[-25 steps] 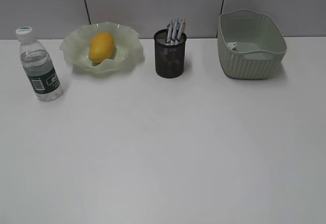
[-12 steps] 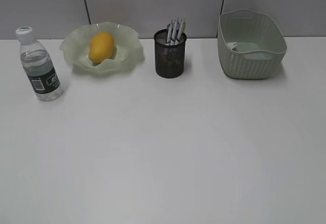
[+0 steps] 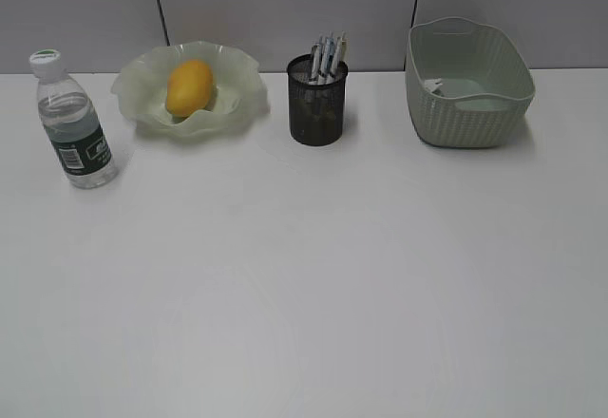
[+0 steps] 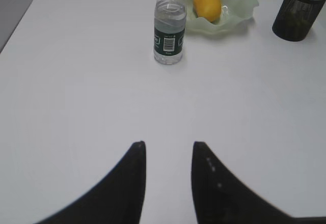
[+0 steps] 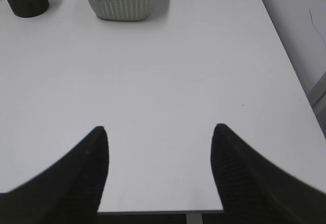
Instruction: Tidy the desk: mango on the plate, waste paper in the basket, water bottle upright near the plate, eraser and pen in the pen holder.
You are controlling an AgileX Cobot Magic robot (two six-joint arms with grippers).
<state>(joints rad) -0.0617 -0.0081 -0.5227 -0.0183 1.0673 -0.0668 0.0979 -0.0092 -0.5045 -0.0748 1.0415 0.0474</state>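
Nearest the viewer, the left hand point(image 4: 168, 150) hovers with fingers partly spread and nothing between them; the right hand point(image 5: 158, 132) is spread wider, likewise bare, both well back over the white worktop point(image 3: 304, 294). Farther off, the water bottle point(image 3: 74, 123) stands upright just beside the plate point(image 3: 237, 95): clear thin plastic, probably smooth and yielding, best taken around the labelled middle. The mango point(image 3: 189, 86) lies on the plate, likely heavy and slick, needing a broad grip across its width. The pen holder point(image 3: 316, 109) carries pens. A pale scrap shows inside the basket point(image 3: 470, 104), presumably the waste paper.
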